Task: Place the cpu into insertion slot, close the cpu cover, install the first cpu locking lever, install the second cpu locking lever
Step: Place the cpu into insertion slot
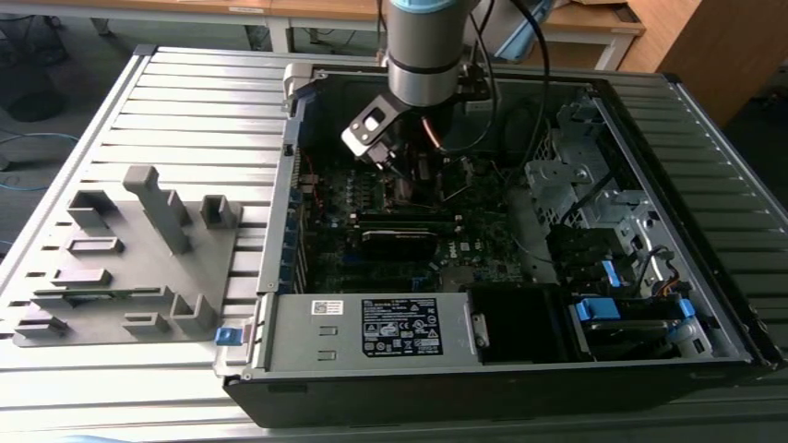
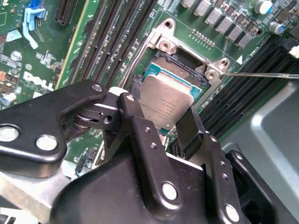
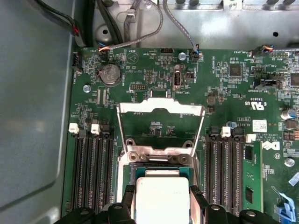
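Two fingers (image 2: 140, 135) of the tool (image 2: 162, 119) are clamped on the cpu (image 2: 166, 98) right at the insertion slot (image 2: 174, 61), cpu cover (image 3: 161, 108) flipped up.

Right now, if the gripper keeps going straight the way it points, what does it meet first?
Likely the insertion slot: the gripper holds the cpu right over it, with the cpu cover swung open out of the way. The gap left is hard to judge.

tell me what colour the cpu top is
The cpu top is dull silvery grey; it shows best in the second wrist view.
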{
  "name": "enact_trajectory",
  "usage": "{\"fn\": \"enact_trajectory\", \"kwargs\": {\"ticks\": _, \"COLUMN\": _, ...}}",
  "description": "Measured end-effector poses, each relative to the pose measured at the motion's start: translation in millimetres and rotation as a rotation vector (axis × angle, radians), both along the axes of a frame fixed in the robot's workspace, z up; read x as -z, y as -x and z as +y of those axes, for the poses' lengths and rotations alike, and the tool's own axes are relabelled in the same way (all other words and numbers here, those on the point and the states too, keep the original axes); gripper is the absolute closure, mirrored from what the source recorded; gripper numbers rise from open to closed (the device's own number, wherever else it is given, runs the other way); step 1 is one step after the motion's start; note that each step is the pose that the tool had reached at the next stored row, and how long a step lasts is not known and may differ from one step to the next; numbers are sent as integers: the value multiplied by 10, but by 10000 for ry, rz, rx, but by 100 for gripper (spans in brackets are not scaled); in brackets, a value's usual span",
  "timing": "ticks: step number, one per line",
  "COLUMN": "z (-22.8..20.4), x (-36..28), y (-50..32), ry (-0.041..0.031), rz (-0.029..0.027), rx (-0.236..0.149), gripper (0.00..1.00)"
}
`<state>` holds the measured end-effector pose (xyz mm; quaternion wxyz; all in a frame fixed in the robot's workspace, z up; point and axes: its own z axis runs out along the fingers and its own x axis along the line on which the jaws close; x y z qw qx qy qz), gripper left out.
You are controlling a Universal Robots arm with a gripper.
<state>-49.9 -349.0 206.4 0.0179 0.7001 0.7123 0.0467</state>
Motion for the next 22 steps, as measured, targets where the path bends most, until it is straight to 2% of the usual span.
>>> {"fn": "enact_trajectory", "kwargs": {"ticks": 10, "z": 29, "x": 61, "y": 18, "ry": -25, "rz": 0, "rx": 107, "gripper": 46}}
{"fn": "enact_trajectory", "kwargs": {"ticks": 22, "z": 37, "x": 119, "y": 32, "ry": -41, "rz": 0, "rx": 183, "gripper": 46}}
